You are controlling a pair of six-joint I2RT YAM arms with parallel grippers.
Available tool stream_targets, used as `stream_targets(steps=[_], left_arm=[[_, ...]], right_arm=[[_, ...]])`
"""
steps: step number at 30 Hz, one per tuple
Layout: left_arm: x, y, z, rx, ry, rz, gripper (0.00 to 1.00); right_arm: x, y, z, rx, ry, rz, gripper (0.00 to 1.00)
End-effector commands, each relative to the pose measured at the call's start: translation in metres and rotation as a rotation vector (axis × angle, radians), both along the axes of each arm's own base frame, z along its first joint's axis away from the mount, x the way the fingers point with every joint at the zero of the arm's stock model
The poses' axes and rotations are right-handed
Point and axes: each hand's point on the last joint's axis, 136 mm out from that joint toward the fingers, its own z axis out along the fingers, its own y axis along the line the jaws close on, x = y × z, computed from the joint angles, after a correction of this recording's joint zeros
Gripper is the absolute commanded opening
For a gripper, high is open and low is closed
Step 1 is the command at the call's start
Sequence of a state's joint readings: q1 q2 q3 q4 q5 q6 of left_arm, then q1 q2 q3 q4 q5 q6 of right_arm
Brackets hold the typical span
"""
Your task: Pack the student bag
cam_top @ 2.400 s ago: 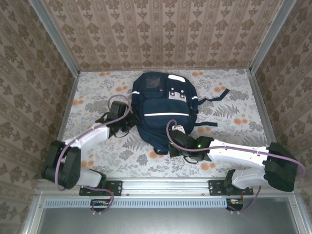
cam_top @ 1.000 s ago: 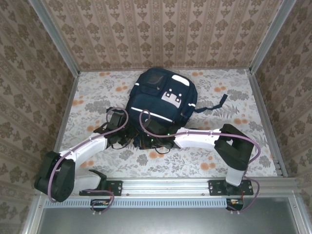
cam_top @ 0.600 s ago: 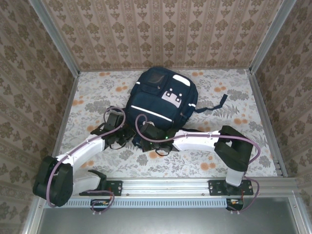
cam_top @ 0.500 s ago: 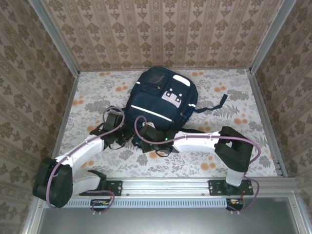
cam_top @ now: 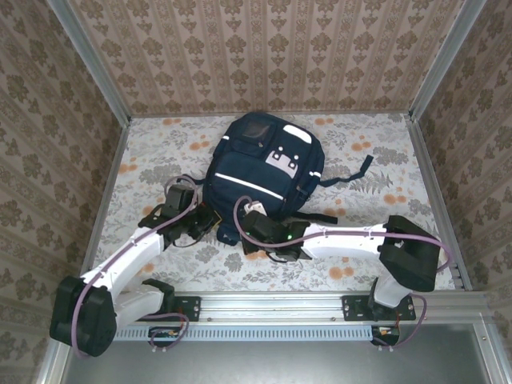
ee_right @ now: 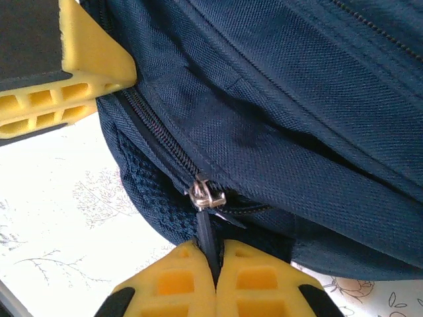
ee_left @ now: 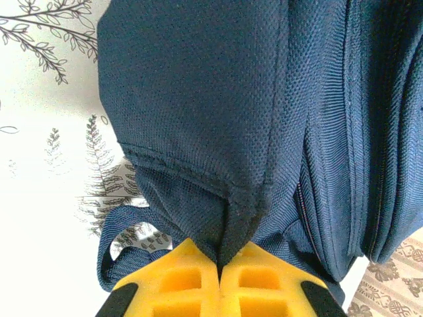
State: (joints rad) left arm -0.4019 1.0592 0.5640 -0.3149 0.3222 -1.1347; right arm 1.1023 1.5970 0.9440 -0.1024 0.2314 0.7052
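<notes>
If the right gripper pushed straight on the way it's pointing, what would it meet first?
The right gripper, shut on the zipper pull, would meet the metal zipper slider almost at once, with the student bag right behind.

Top external: mounted high, above and behind the 2 arm bases, looks down and forward across the whole tabletop [cam_top: 144,160] to the back wall [cam_top: 264,56]; far, wide. Left wrist: rides the left arm, looks out along the yellow left jaws at frame bottom, very close on the near corner of the student bag [ee_left: 198,99]. Right wrist: same setup over the right jaws, very close on the zipper pull [ee_right: 206,196]. All 3 share the bag's near edge. Right wrist also catches the left jaws in its upper-left corner.
</notes>
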Motion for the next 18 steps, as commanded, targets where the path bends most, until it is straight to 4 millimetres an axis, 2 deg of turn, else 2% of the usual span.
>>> stream_targets(steps=[1, 4, 9, 15, 18], left_arm=[[0.022, 0.057, -0.007, 0.204, -0.072, 0.176, 0.00], [0.019, 0.057, -0.005, 0.223, -0.066, 0.154, 0.00], [0.018, 0.062, 0.002, 0.239, -0.083, 0.157, 0.00], [0.018, 0.064, 0.007, 0.238, -0.085, 0.166, 0.00], [0.019, 0.058, 0.007, 0.209, -0.093, 0.157, 0.00]], right_arm=[[-0.009, -0.086, -0.038, -0.295, 0.040, -0.098, 0.00], [-0.010, -0.085, -0.036, -0.281, 0.029, -0.075, 0.00], [-0.005, -0.100, -0.037, -0.354, -0.010, -0.076, 0.00], [-0.008, -0.110, -0.045, -0.341, 0.005, -0.087, 0.00], [-0.014, -0.098, -0.044, -0.275, 0.024, -0.036, 0.00]])
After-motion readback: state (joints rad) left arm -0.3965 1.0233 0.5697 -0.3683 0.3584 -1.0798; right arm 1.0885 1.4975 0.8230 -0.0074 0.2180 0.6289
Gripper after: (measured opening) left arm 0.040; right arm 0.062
